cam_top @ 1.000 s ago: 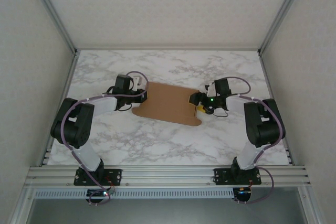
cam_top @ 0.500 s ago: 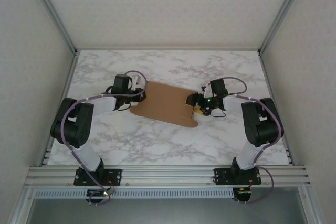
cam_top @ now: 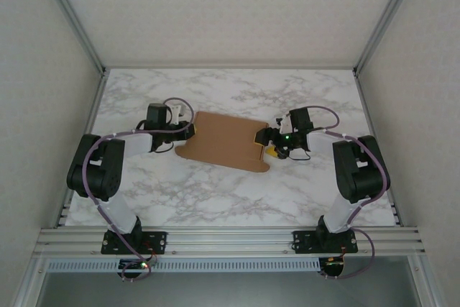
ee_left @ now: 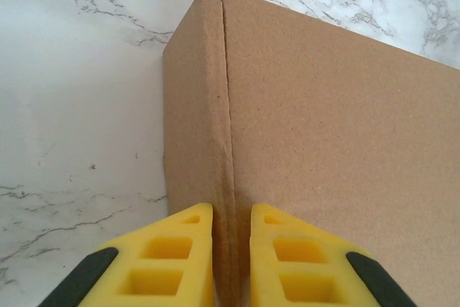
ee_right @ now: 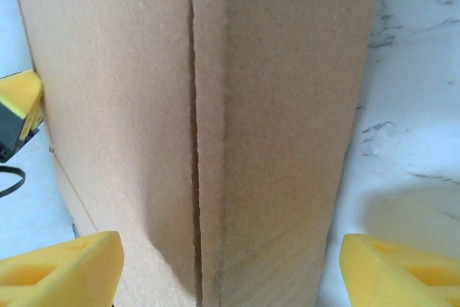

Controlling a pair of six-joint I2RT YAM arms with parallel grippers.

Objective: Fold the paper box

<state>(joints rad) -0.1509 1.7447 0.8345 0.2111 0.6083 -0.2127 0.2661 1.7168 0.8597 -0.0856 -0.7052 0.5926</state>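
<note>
While the white, grey-veined marble worktop point(cam_top: 215, 192) looks as it did a second ago, I see the paper box point(cam_top: 226, 141) has slid a little to the left across it. It follows the left arm's wrist, which has pulled back leftward; the right arm has barely shifted. The box lies mid-worktop between my two hands. It is plain brown cardboard, matte and fibrous, mostly a flat sheet with straight creases and rounded corners on its near edge. The left hand point(cam_top: 181, 134) is at its left edge. On the left wrist view its yellow, hollow-celled fingers point(ee_left: 180, 264) are nearly closed, pinching a thin raised fold of cardboard. The right hand point(cam_top: 266, 143) sits at the right edge, spread wide astride a folded cardboard strip. Its right finger point(ee_right: 399, 267) stands clear, with marble showing between, so it grips nothing.
</note>
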